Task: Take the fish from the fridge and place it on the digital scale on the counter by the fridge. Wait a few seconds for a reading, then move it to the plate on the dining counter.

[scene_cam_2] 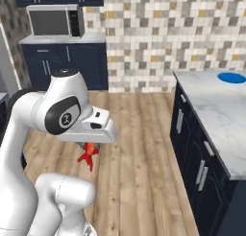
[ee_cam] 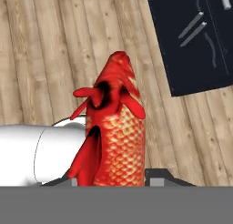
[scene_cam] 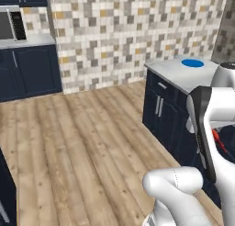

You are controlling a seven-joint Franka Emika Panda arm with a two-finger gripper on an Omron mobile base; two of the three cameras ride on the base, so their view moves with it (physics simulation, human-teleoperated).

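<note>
My gripper (ee_cam: 116, 180) is shut on the fish (ee_cam: 116, 127), an orange-red scaly fish that rises up the middle of the hand view over the wooden floor. In the right base view the fish (scene_cam_2: 88, 156) hangs below the hand, with the gripper (scene_cam_2: 89, 147) tucked under the white wrist. A red sliver of the fish (scene_cam: 219, 141) shows beside the forearm in the left base view. The blue plate (scene_cam: 192, 63) (scene_cam_2: 231, 77) lies at the far end of the dining counter (scene_cam: 181, 78) (scene_cam_2: 216, 110), well ahead of the hand. The fridge and the digital scale are out of view.
Navy cabinet doors (scene_cam_2: 192, 153) front the dining counter beside the arm. A short worktop (scene_cam_2: 62, 38) with a microwave (scene_cam_2: 54, 21) stands at the back left against the tiled wall (scene_cam_2: 168, 33). Open wooden floor (scene_cam: 82, 138) spreads between them.
</note>
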